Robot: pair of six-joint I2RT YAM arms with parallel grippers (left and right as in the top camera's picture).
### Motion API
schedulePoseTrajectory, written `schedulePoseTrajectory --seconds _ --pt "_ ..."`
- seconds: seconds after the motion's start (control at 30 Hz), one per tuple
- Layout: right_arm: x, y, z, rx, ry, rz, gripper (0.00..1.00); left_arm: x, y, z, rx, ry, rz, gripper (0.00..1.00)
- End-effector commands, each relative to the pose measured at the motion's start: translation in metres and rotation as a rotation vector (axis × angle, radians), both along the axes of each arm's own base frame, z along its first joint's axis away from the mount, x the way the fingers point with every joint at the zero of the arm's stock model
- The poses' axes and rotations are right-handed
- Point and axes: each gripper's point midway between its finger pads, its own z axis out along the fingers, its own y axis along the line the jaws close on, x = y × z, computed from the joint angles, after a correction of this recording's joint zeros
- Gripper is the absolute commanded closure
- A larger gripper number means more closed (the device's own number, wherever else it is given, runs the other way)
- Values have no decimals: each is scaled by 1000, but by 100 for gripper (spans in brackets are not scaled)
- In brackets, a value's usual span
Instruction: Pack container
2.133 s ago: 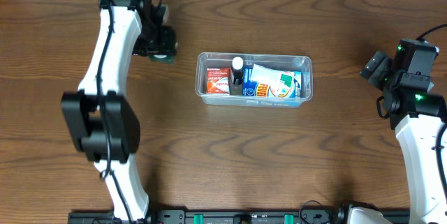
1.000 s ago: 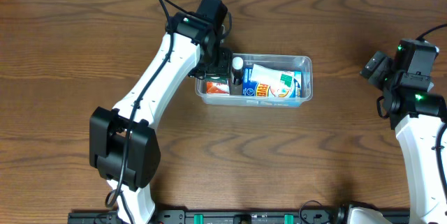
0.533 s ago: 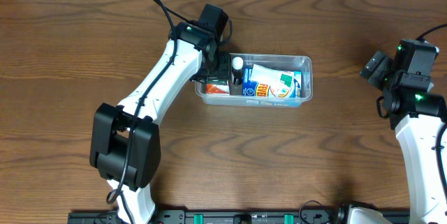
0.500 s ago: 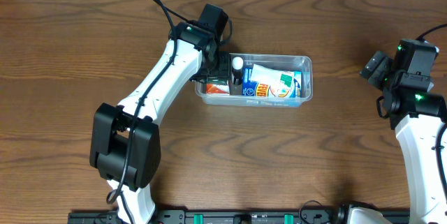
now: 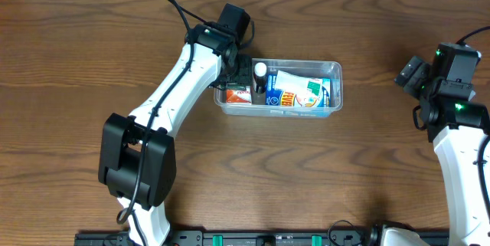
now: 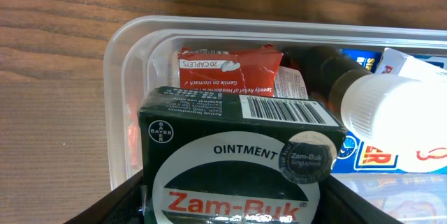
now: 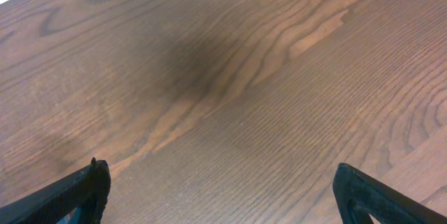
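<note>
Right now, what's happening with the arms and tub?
Left gripper shut on ointment box at container's left end. Right gripper open, empty. Red packet, white-capped bottle crowd that end.

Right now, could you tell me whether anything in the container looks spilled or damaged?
Nothing stands out: packets lie inside the container, and the left tool holds an ointment box over its left end.

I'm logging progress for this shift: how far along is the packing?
Done: the container already holds a red packet, a white-capped bottle and blue-and-white packs. In hand: the left gripper grips a green ointment box over the container's left end, not yet released. Left: setting it in. The right gripper hangs open over the table.
</note>
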Motion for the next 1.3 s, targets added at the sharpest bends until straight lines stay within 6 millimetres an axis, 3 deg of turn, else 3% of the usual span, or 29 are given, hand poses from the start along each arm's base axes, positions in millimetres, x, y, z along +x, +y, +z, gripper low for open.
schedulePoseTrajectory --seconds 0.0,0.13,0.17,0.23,0.63,0.8,0.87,1.07,1.27 --pt "0 -2 1 3 -4 -12 1 -2 0 -6 20 11 2 35" --pt "0 -2 1 3 -4 -12 1 -2 0 -6 19 9 1 34" --pt "0 -2 1 3 -4 -12 1 -1 -1 -6 19 8 0 26" --pt "0 -2 1 3 -4 -12 1 -2 -2 -6 18 7 -5 22" --pt "0 -2 1 3 -4 -12 1 -2 -5 -6 16 1 -11 21" --pt "0 -2 1 3 -4 -12 1 -7 1 7 17 -1 -11 12" --pt "0 -2 1 3 -4 -12 1 -11 6 19 13 -12 -9 0" --pt "0 -2 1 3 -4 -12 1 -35 18 82 -5 -111 -84 2" --pt "0 -2 1 3 -4 -12 1 -83 39 156 -57 -239 -91 2"
